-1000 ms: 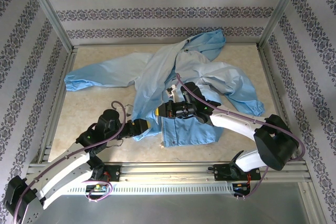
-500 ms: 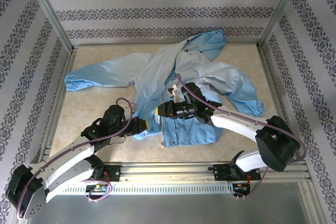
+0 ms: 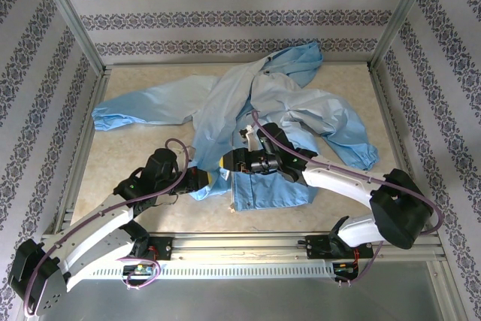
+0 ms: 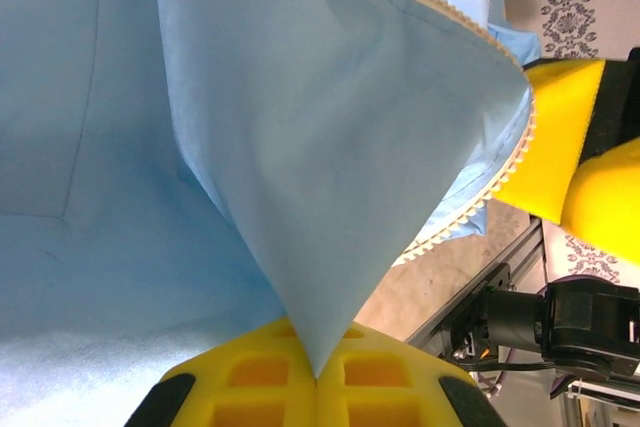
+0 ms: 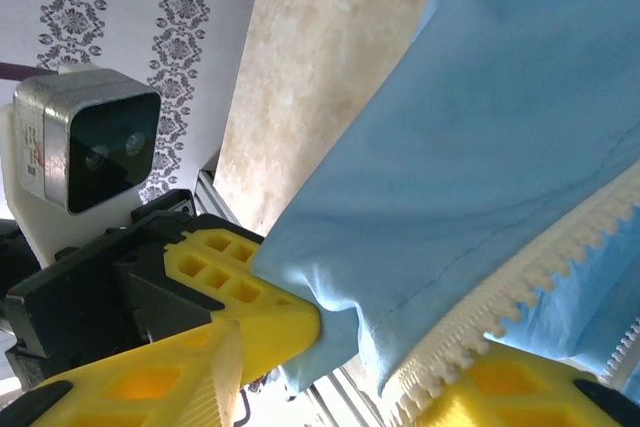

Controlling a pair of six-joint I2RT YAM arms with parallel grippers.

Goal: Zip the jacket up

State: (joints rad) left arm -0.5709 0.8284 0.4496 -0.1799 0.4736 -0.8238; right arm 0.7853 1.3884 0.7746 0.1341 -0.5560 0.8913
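The left gripper [image 4: 318, 377] jaws pinch the jacket [image 3: 225, 95] corner at bottom centre, presumably tensioning the zipper strip [image 5: 500, 312]. The right gripper [image 3: 225, 162] jaws stand apart, with the teeth lying against one.

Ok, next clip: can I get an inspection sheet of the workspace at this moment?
Surface: beige stone-look table, partly covered by the garment.
Job's things: light-blue hooded jacket lies spread and rumpled, front unzipped; its pale zipper strip hangs loose by the near hem.
Clutter: nothing seen.
Grippers: left pincer shut on a corner of the jacket's near edge; right pincer close beside it, jaws apart, zipper edge lying against one finger.
Cables: purple cables loop along both arms, clear of the cloth.
Surroundings: patterned walls, aluminium frame.
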